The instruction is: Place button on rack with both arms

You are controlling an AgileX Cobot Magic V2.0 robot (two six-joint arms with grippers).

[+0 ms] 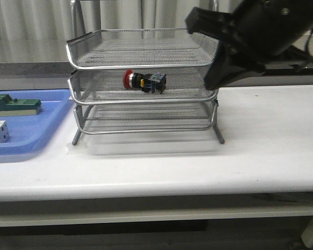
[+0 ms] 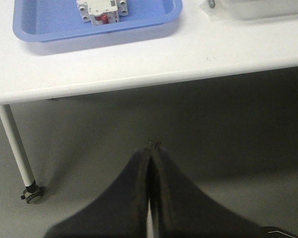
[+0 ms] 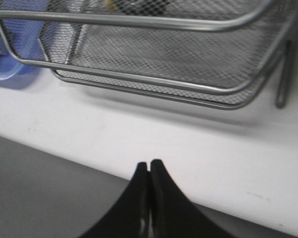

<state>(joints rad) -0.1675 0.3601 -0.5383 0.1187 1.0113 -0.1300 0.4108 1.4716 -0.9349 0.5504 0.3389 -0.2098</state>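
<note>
Right arm [image 1: 261,36] reaches in from two o'clock in the front view, angled down toward eight; right gripper [image 3: 149,171] has fingers pressed together, empty. Left gripper [image 2: 150,153] likewise closed, holding nothing

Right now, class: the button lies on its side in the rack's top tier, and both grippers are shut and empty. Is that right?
Not quite. The front view shows the button on its side in the rack's middle tier, not the top. The left gripper and right gripper are indeed shut and empty.
</note>
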